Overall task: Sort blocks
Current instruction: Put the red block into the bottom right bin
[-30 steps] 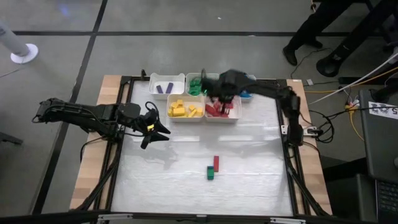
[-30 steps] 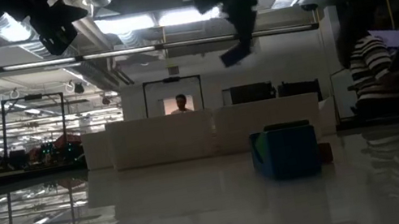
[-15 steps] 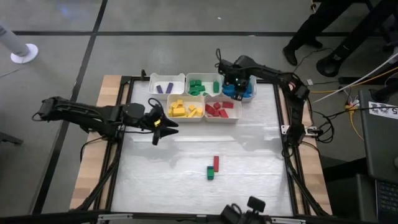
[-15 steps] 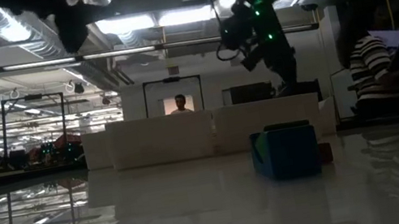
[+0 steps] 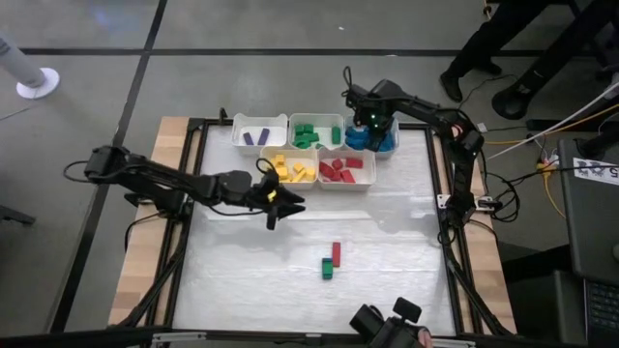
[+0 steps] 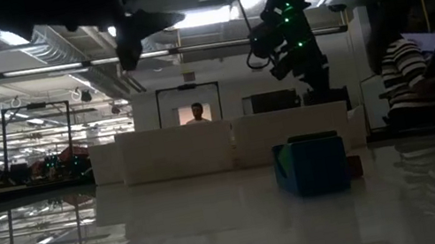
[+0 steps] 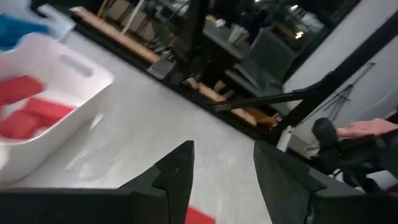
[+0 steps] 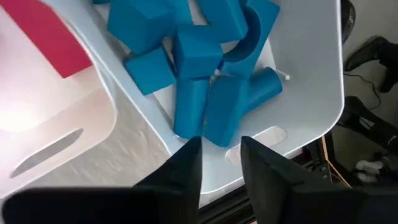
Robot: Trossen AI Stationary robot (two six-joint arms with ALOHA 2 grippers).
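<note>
Evidently light, rigid and smooth, the red block (image 5: 337,253) and green block (image 5: 328,269) at the counter's (image 5: 387,280) five o'clock suit a pinch across their narrow flat sides, while the left tool (image 5: 280,203) hovers released and empty and the right tool (image 5: 363,124), jaws parted and empty, hangs over the blue bin (image 5: 385,147).

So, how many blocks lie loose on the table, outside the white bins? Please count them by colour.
red block: 1
green block: 1
Total: 2
</note>
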